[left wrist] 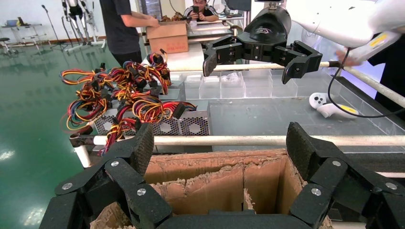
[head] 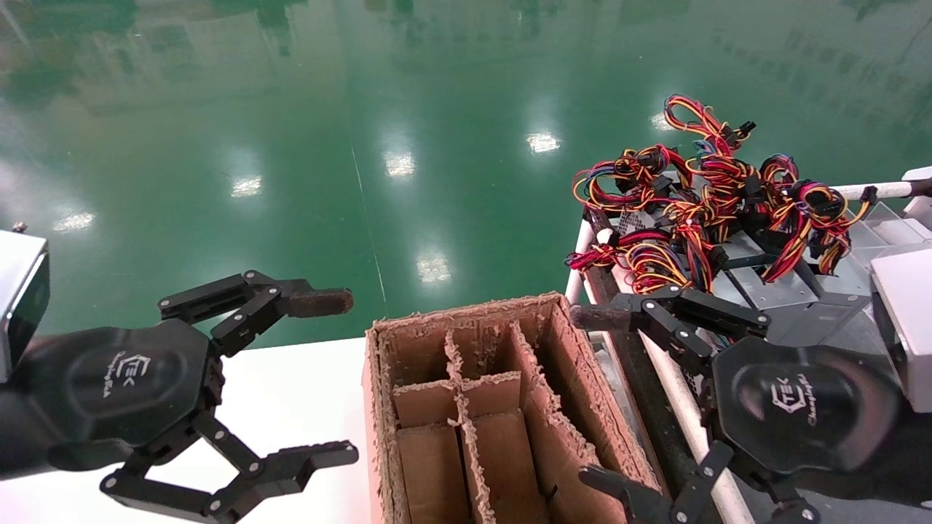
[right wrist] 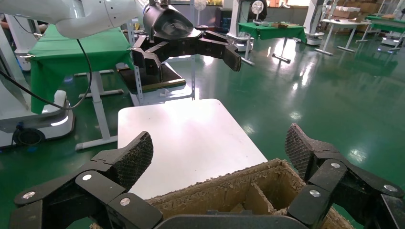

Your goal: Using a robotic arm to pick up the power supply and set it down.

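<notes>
Grey metal power supply boxes (head: 772,287) lie piled on the rack at the right under tangled red, yellow, orange and blue wires (head: 699,211). In the left wrist view their honeycomb grilles (left wrist: 191,125) face the carton. I cannot tell one power supply apart from the rest. My right gripper (head: 593,399) hangs open between the carton and the rack, short of the boxes, with nothing in it. It shows open over the carton's rim in its own wrist view (right wrist: 218,150). The left gripper (head: 328,378) is open and empty over the white table, left of the carton, and appears likewise in its own view (left wrist: 220,143).
A brown cardboard carton (head: 466,407) with ragged dividers stands between the grippers on the white table (right wrist: 181,138). A white pipe rail (left wrist: 248,140) edges the rack beside the carton. Clear plastic bins (left wrist: 239,86) and a white controller (left wrist: 329,106) sit further along the rack. People (left wrist: 122,24) stand behind.
</notes>
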